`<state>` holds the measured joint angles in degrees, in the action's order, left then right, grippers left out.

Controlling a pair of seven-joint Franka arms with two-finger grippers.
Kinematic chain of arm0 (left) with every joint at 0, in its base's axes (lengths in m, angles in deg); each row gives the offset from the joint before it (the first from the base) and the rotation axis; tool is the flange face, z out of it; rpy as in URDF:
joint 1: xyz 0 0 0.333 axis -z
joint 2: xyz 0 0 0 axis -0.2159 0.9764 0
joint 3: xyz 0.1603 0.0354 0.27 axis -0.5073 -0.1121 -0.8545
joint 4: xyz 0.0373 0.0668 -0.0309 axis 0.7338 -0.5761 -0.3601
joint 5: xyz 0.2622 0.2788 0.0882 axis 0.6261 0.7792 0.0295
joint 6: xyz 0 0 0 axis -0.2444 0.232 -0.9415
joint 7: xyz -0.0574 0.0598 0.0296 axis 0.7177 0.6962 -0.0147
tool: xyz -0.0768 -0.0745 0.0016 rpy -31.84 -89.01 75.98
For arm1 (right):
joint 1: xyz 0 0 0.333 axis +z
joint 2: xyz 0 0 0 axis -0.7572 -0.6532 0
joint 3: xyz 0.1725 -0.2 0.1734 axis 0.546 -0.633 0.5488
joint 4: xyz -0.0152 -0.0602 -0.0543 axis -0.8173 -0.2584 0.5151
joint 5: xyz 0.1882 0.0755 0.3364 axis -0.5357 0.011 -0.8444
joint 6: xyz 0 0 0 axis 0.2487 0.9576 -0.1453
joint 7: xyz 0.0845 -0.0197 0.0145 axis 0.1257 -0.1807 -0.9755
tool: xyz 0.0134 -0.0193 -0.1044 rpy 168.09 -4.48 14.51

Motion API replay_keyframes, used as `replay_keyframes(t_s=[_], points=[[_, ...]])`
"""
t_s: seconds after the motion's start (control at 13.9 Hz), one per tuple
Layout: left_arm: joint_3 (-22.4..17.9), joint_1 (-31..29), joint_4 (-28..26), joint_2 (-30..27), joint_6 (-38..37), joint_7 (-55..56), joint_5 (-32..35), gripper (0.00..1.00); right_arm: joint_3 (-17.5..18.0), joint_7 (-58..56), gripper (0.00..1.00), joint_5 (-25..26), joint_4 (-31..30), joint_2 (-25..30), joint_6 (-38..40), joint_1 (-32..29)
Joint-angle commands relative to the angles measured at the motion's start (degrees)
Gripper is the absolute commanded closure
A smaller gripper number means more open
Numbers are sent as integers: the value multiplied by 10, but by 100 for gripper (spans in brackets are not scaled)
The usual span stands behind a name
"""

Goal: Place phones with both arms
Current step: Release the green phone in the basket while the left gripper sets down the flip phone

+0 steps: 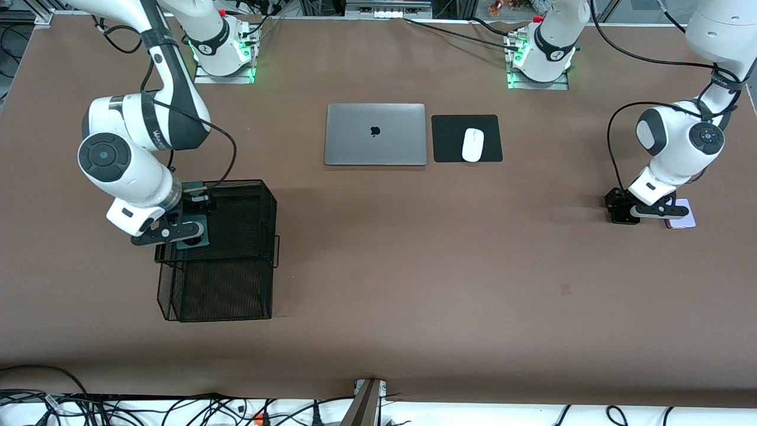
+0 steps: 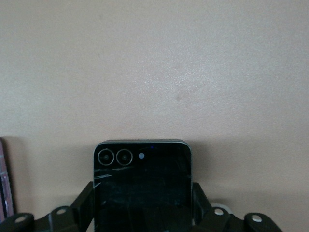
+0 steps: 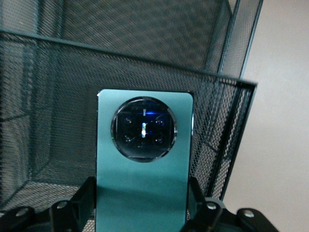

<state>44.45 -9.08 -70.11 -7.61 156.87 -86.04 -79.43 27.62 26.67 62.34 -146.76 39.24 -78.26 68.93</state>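
Black phone (image 2: 141,186) clamped in left end effector (image 2: 142,212); right end effector (image 3: 140,203) grips green phone (image 3: 142,164).

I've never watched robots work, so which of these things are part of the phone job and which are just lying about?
In the job:
green phone, held by the right gripper over the basket
black phone, gripped by the left gripper
pink phone, beside it

Lying about:
laptop
mouse
mouse pad
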Motion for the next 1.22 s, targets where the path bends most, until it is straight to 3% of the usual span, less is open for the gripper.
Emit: replay_keyframes(t_s=[0.0, 0.36, 0.58, 0.65, 0.72, 0.79, 1.08, 1.15], points=[[21, -5, 54, 7, -80, 20, 0, 100, -13, -10, 100, -33, -49, 29, -31, 3], [61, 0, 145, 11, -197, 57, -23, 100, -25, -9, 100, -71, -51, 13, -45, -5], [114, 23, 193, 17, -231, 129, -22, 100, -25, -10, 100, -71, -51, 8, -38, -13], [125, 46, 210, 21, -236, 146, -23, 100, -25, -10, 85, -71, -51, 4, -39, -13], [126, 71, 221, 24, -244, 172, -22, 100, -25, -9, 50, -71, -50, 2, -45, -13], [126, 104, 235, 30, -248, 214, -21, 100, -25, -5, 33, -72, -47, 2, -46, -13], [125, 220, 286, 62, -274, 390, -16, 100, -24, 15, 2, -84, -39, 2, -46, -10], [124, 251, 302, 74, -275, 439, -15, 100, -24, 15, 0, -84, -36, 2, -43, -10]])
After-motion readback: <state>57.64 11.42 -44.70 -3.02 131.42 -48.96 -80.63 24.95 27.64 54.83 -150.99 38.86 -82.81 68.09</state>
